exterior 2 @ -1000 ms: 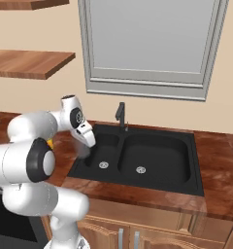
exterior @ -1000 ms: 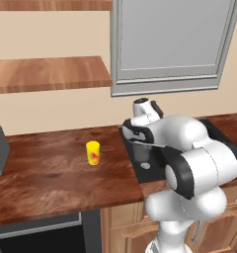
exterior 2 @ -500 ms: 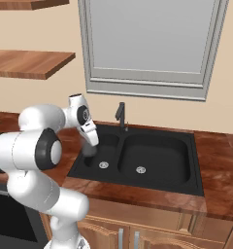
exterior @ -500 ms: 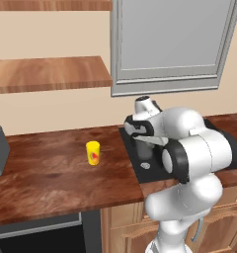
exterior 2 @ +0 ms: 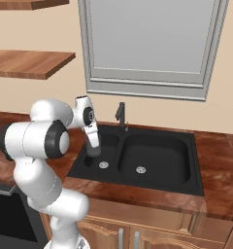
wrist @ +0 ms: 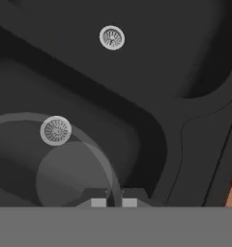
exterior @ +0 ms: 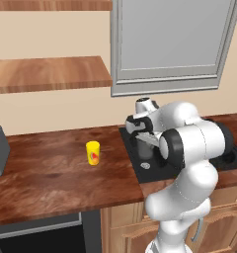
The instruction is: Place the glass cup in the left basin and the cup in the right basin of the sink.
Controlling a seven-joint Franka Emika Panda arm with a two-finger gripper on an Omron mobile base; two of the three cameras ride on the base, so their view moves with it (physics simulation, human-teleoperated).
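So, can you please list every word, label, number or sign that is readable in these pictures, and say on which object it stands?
There is no readable text in any of the views.
The yellow cup has a red mark on its side: it is a shape, too small to read as a letter or sign.
The sink, the tap and the glass cup have no marking.

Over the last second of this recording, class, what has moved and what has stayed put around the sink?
The gripper, jaws shut on the glass cup, has carried it to the right over the left basin of the sink, the arm's elbow swinging in over it. Nothing was released. The cup stayed on the counter, and the tap is unchanged.
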